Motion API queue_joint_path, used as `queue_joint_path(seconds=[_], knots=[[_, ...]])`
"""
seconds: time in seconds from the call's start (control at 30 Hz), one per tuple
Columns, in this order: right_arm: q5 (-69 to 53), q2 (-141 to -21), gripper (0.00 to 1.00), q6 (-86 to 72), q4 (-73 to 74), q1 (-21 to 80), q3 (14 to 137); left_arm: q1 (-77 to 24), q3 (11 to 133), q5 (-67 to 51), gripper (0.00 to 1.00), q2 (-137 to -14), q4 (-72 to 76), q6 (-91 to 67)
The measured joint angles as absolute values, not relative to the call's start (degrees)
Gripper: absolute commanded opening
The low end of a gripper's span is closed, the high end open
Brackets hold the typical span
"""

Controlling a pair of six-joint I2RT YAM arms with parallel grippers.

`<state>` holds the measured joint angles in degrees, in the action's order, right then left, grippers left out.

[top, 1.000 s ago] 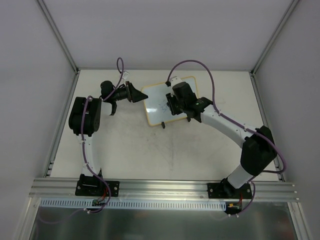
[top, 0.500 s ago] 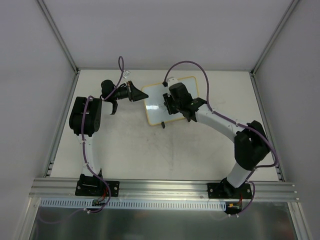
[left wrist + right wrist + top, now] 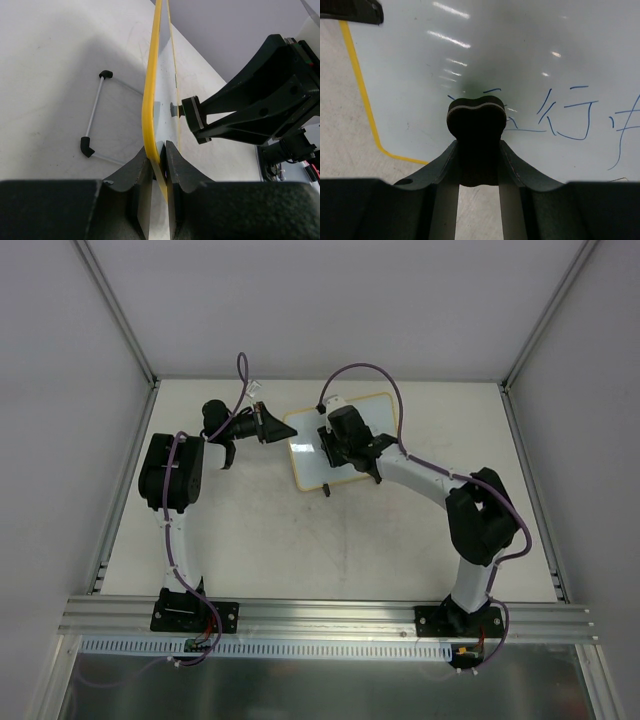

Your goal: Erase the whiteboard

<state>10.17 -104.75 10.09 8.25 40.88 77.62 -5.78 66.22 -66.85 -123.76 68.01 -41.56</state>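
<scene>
The whiteboard [image 3: 307,452] stands tilted at the back middle of the table, with a yellow rim [image 3: 149,90] and blue handwriting [image 3: 569,117] on its face [image 3: 520,55]. My left gripper [image 3: 271,427] is shut on the board's left edge, its fingers pinching the rim [image 3: 157,150]. My right gripper [image 3: 336,447] is shut on a black bone-shaped eraser [image 3: 476,127]. The eraser's end presses against the board's face at the left end of the writing. In the left wrist view the right gripper [image 3: 250,107] shows from the side, against the board.
A thin wire stand with black feet [image 3: 94,114] props the board from behind. One black foot [image 3: 327,490] pokes out below the board's near edge. Grey walls and metal rails [image 3: 120,500] enclose the table.
My left gripper has shut on the board's left rim. My right gripper has slid left across the board's face with the eraser, and its elbow has swung inward.
</scene>
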Motion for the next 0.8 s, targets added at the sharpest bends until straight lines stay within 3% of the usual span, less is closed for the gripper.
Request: queue_joint_path(seconds=[0.8], knots=[[13.50,-111.13,0.00,11.29,6.20,42.44,83.94,-5.93,65.65,-66.43,0.00,-123.63,68.75,-41.56]])
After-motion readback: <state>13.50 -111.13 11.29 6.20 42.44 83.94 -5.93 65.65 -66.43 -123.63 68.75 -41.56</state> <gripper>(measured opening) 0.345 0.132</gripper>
